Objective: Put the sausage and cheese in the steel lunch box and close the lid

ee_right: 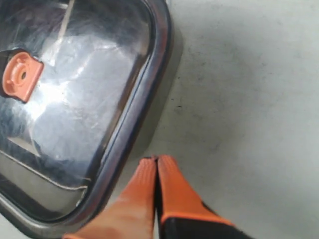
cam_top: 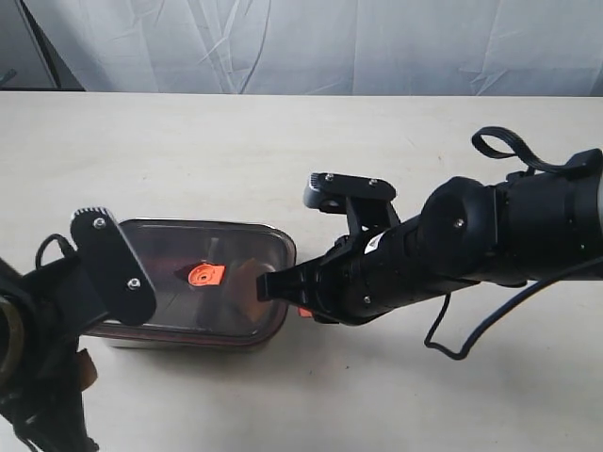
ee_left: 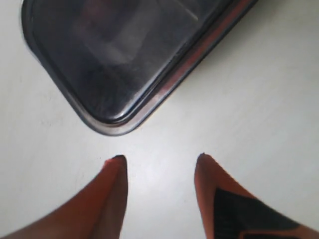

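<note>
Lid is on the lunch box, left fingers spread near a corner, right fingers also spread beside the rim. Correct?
Not quite: the right fingers are pressed together, not spread, as the right wrist view shows. The lid is on, and the left fingers are spread near a corner.

There is one steel lunch box (cam_top: 188,339), in the front left part of the one table (cam_top: 188,141). One lid (cam_top: 221,247) lies on it, and this lid has one orange-red valve (cam_top: 204,275) in its middle. What is under the dark lid is not clear enough to count.

Two arms are in view, one at the left edge (cam_top: 57,301) and one from the right edge (cam_top: 490,226). The grippers are also two: one left gripper (ee_left: 159,159) and one right gripper (ee_right: 157,159). Each has two orange fingers (ee_left: 112,191), so four fingers together.

One white cloth (cam_top: 330,47) hangs behind the far edge.
</note>
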